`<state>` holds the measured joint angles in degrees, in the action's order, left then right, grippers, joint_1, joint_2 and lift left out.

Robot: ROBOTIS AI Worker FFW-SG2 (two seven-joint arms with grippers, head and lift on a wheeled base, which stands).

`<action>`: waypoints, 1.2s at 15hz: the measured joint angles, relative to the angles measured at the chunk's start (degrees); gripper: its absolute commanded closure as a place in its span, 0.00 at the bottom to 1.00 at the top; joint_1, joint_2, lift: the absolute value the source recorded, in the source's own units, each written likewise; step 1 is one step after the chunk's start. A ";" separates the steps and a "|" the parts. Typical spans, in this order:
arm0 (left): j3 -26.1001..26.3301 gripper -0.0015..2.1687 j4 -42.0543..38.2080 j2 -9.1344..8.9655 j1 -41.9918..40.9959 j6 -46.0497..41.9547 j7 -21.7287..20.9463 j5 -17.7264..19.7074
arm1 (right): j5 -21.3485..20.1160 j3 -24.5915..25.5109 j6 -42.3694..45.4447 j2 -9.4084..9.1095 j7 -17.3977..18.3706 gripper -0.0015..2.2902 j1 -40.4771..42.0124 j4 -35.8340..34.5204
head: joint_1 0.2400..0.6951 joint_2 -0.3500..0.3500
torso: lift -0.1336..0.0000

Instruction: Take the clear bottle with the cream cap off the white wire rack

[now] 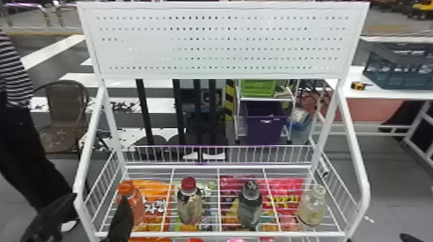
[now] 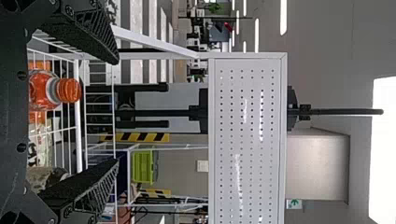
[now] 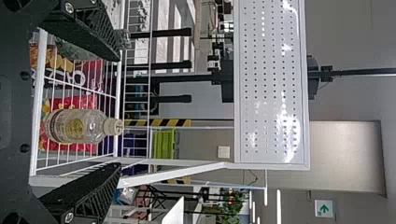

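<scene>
One cream-cap btl (image 1: 312,206) stands on rack (image 1: 219,234), apart from R end effector (image 1: 409,238), visible btwn its spread fingers; L end effector (image 1: 99,197) also spread.

Along the white wire rack (image 1: 354,136), left to right, stand the orange-capped clear bottle (image 1: 137,207), red-capped clear bottle (image 1: 190,209), black-capped dark bottle (image 1: 250,209) and clear bottle with the cream cap (image 1: 312,206), printed plastic packets (image 1: 151,187) beneath.

btls (image 1: 311,206) on top shelf: 4 | wht wire rack (image 1: 219,234): 1 | grn crate (image 1: 257,88): 1 | purp bin (image 1: 264,128): 1
</scene>
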<state>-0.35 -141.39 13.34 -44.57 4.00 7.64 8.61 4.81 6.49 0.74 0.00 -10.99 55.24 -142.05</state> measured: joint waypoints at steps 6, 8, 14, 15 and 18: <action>0.04 0.06 -0.46 0.01 -0.09 0.00 0.00 0.00 | -0.10 0.01 0.15 0.00 -0.08 0.04 0.15 -0.17 | 0.57 0.50 | 1.00; 0.05 0.06 -0.70 0.00 -0.21 0.00 0.00 0.00 | 0.00 0.01 0.28 0.00 -0.08 0.04 0.26 -0.28 | 0.57 0.50 | 1.00; 0.53 0.06 -1.58 0.03 -0.72 0.29 -0.09 -0.10 | 0.39 -0.60 4.60 0.00 1.70 0.04 -5.42 9.58 | 0.57 0.50 | 1.00; 0.69 0.06 -1.78 0.07 -0.76 0.77 -0.09 -0.18 | 0.23 -0.84 7.06 0.00 1.95 0.05 -8.07 14.04 | 0.57 0.50 | 1.00; 0.90 0.06 -2.42 0.11 -1.17 2.68 -0.17 -0.41 | -0.03 -1.26 11.92 0.00 3.21 0.05 -16.53 27.61 | 0.57 0.50 | 1.00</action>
<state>0.54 -143.81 13.45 -45.74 6.68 7.48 8.20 4.78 5.23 12.66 0.00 -7.78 38.71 -114.43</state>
